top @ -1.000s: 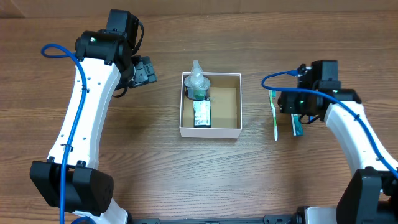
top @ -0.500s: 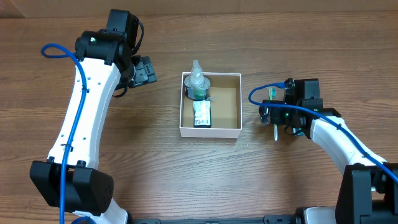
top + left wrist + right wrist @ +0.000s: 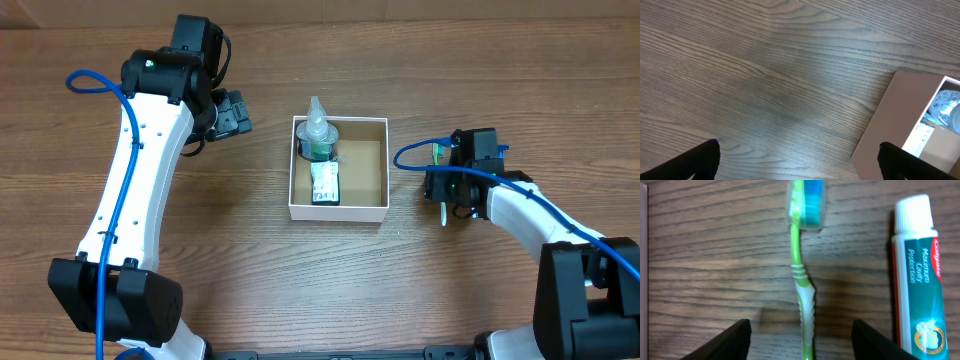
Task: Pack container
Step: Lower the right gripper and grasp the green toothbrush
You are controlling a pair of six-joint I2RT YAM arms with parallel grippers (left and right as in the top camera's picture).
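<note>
Left tool [image 3: 799, 150]: fingers apart, holding nothing, over the bench [image 3: 250, 270], left of the container [image 3: 338, 211].
Container: mid-bench, with a clear bottle [image 3: 318, 135] and a small packet [image 3: 324, 184] along its left wall.
Right tool [image 3: 801, 330]: fingers apart, astride a green toothbrush [image 3: 802, 292] lying on the bench. A toothpaste tube [image 3: 917, 275] lies just beside it.

the container [image 3: 338, 212]: shallow square cardboard box, white walls, brown inside, no lid, sitting flat, part filled, just to the left of the right gripper [image 3: 800, 331], farther from the left gripper [image 3: 799, 155]
</note>
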